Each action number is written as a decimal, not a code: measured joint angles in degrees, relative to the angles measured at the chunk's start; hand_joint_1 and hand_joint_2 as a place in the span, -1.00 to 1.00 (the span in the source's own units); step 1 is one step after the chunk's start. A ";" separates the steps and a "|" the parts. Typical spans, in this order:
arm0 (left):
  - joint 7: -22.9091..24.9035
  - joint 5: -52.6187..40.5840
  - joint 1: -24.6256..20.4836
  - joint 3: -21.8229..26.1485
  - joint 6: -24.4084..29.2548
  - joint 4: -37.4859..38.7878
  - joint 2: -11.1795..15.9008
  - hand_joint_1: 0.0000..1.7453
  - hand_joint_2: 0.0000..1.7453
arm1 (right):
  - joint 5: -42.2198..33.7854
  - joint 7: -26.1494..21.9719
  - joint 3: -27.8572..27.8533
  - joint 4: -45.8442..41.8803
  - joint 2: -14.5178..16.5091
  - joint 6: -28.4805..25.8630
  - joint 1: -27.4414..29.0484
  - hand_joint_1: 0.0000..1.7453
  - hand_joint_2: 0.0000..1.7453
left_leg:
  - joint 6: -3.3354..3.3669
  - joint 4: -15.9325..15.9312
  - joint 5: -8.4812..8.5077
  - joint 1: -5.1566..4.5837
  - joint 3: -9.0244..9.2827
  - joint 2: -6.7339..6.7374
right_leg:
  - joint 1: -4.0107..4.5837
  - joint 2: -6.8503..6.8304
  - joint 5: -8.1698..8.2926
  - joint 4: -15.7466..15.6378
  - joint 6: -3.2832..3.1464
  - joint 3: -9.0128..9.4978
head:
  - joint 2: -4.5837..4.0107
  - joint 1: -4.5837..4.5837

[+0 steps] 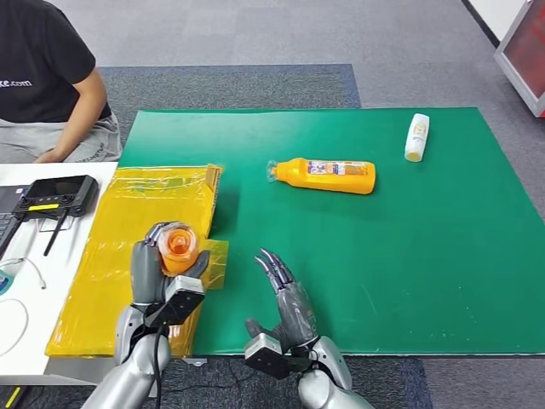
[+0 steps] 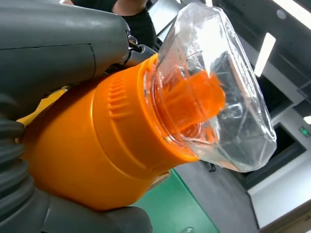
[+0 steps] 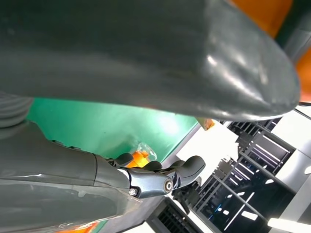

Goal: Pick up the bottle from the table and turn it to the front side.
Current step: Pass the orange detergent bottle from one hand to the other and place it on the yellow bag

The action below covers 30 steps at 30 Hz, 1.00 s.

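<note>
The left hand (image 1: pixel 154 274) is clasping an orange bottle (image 1: pixel 174 247) upright over the yellow bag (image 1: pixel 122 239), its clear-capped top facing the head camera. The right hand (image 1: pixel 286 302) is hovering beside it over the green mat (image 1: pixel 417 256), fingers apart and holding nothing. Farther out on the desk, a second orange bottle (image 1: pixel 331 176) is lying on its side, and a white bottle (image 1: pixel 417 137) is lying beyond it.

Orange bottle (image 1: pixel 174 247) with clear cap, upright in left hand (image 1: pixel 149 274)
</note>
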 joint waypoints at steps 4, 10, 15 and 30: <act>0.60 -0.14 -2.09 -0.09 -0.71 2.91 0.57 1.00 1.00 | 0.15 0.20 -0.18 0.23 0.18 0.28 0.02 -1.00 -1.00 | -0.01 0.00 0.01 0.00 0.06 0.00 | 0.00 0.00 0.01 0.00 -0.01 0.07 | 0.01 0.00; -0.26 -3.61 -5.52 -0.83 1.31 10.44 0.58 1.00 1.00 | 0.95 1.08 -0.72 1.35 0.78 -0.16 -0.15 -1.00 -1.00 | -0.04 -0.02 -0.02 0.00 0.23 0.00 | 0.00 0.02 0.04 0.00 -0.05 0.26 | 0.00 0.01; 0.14 -4.74 -8.08 -1.81 -0.75 15.29 0.20 1.00 1.00 | 0.48 2.07 -1.85 2.20 1.15 -0.23 -0.14 -1.00 -1.00 | -0.05 -0.06 -0.02 0.00 0.43 0.00 | 0.00 0.02 0.04 0.00 -0.07 0.49 | 0.00 0.01; 2.05 -5.84 -14.82 -3.69 -2.14 28.32 -1.84 1.00 1.00 | 0.28 3.31 -3.63 4.48 2.39 0.57 -0.36 -1.00 -1.00 | -0.20 -0.36 -0.43 0.01 1.59 0.01 | -0.01 0.01 -0.12 0.00 -0.18 1.51 | 0.00 0.00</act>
